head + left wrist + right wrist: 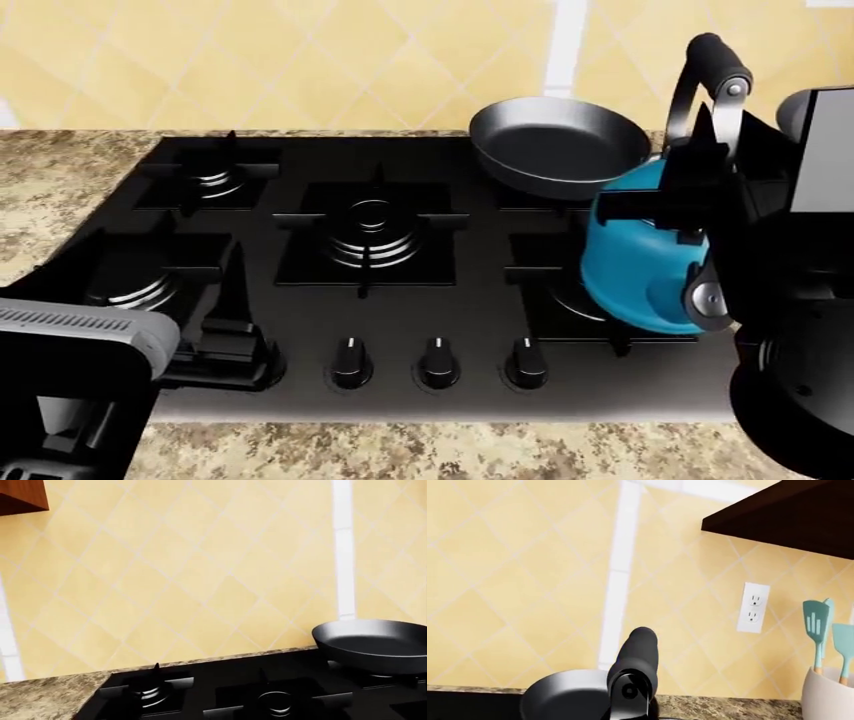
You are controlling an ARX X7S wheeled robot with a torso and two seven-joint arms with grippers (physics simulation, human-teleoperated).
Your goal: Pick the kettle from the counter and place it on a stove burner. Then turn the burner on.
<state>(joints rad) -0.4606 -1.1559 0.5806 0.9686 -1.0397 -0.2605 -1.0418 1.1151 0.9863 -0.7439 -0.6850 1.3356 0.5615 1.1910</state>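
Kettle (641, 262) seen tilted above front right burner (577, 300), beside frying pan (561, 145). Handle apparently gripped by right gripper (714, 150); closure cannot be told. Left gripper (220, 340) low over cooktop (441, 310), state unclear.

teal-blue kettle (641, 250), speckled counter (54, 190)

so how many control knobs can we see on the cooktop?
3 clearly, in a row along the cooktop's front edge in the head view: left knob, middle knob, right knob. The left arm and kettle may hide more.
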